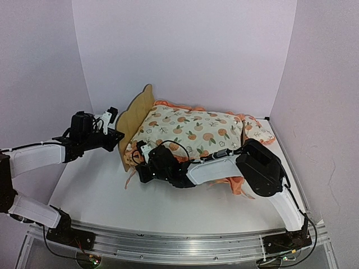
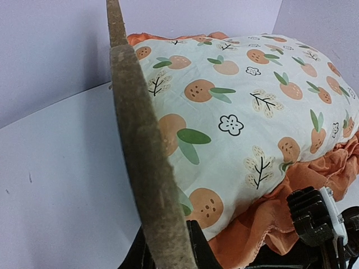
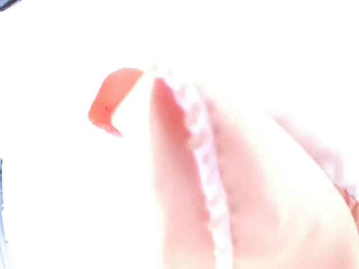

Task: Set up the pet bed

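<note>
From above, cannot see the floor or low end of the pet bed [image 1: 134, 119]: buried under the big cushion [image 1: 190, 131]. Cannot see much of the small pillow [image 1: 259, 133] behind the right arm [image 1: 259, 165]. Cannot pick out the tips of the right gripper [image 1: 145, 161] among dark shapes. In the right wrist view, only blurry, washed-out pink and orange cloth [image 3: 224, 185]; cannot tell which piece. In the left wrist view, cut off at the bottom: nearly all of the left gripper [image 2: 168, 262].

Top view evenly lit, soft shadows; left wrist sharp; right wrist overexposed, badly blurred.
</note>
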{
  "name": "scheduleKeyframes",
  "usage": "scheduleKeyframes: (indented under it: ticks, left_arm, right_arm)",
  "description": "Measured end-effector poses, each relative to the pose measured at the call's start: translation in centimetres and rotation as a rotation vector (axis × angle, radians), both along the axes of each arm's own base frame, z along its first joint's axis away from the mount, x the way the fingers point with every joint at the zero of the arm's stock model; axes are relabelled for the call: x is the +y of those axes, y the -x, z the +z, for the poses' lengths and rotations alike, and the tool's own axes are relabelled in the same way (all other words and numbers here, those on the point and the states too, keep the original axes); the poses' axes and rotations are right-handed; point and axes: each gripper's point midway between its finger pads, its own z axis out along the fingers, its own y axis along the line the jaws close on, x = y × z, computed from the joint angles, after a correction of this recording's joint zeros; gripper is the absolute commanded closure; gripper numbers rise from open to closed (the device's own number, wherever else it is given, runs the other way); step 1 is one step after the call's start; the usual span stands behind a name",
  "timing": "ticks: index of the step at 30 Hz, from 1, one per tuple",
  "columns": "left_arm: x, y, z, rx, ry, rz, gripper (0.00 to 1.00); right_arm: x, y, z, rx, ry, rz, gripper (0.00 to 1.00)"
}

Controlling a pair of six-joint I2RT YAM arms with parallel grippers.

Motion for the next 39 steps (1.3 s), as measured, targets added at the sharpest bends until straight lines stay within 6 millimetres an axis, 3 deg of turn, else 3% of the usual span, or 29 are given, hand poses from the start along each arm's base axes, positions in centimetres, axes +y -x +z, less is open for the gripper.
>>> scheduleKeyframes:
  ticks: [2,5,7,10,14,19,21,23,27,30,39]
  left_arm:
    - [-0.9,0.3,0.0,-0.010,0.016,-0.018,0.87]
    - [-2.0,0.7,0.0,-0.017,0.038,-0.048,0.64]
    - [-3.2,1.8,-0.3,0.018,0.066,-0.106,0.55]
    - [-4.1,3.3,-1.3,0.083,0.069,-0.146,0.48]
    - [-3.0,5.0,-2.3,0.174,0.046,-0.097,0.41]
    - [-0.9,7.2,-1.0,0.179,0.112,-0.020,0.49]
    - [-0.4,8.1,-1.5,0.202,0.145,0.001,0.53]
    - [-0.2,8.7,-3.4,0.263,0.168,0.028,0.54]
    - [0.1,9.4,-9.1,0.420,0.188,0.094,0.56]
    - [0.0,9.8,-11.5,0.454,0.204,0.108,0.56]
    - [-2.8,9.2,-12.8,0.346,0.242,0.046,0.60]
  right_arm:
    - [-0.6,0.4,0.2,0.014,0.006,-0.015,1.00]
    - [-1.3,1.0,0.5,0.031,0.012,-0.031,1.00]
    - [-1.7,1.3,0.5,0.034,0.019,-0.040,1.00]
    - [-2.3,1.1,0.5,0.036,0.025,-0.064,1.00]
    - [-2.7,0.7,0.5,0.042,0.021,-0.091,1.00]
    - [-3.0,0.6,0.6,0.059,0.008,-0.114,1.00]
    - [-3.1,0.7,0.4,0.068,0.007,-0.121,1.00]
    - [-3.3,0.8,0.3,0.075,0.006,-0.126,1.00]
    - [-3.4,0.8,0.4,0.090,-0.006,-0.137,1.00]
    - [-3.4,0.7,0.4,0.107,-0.021,-0.153,1.00]
    - [-3.6,0.7,0.3,0.147,-0.050,-0.197,1.00]
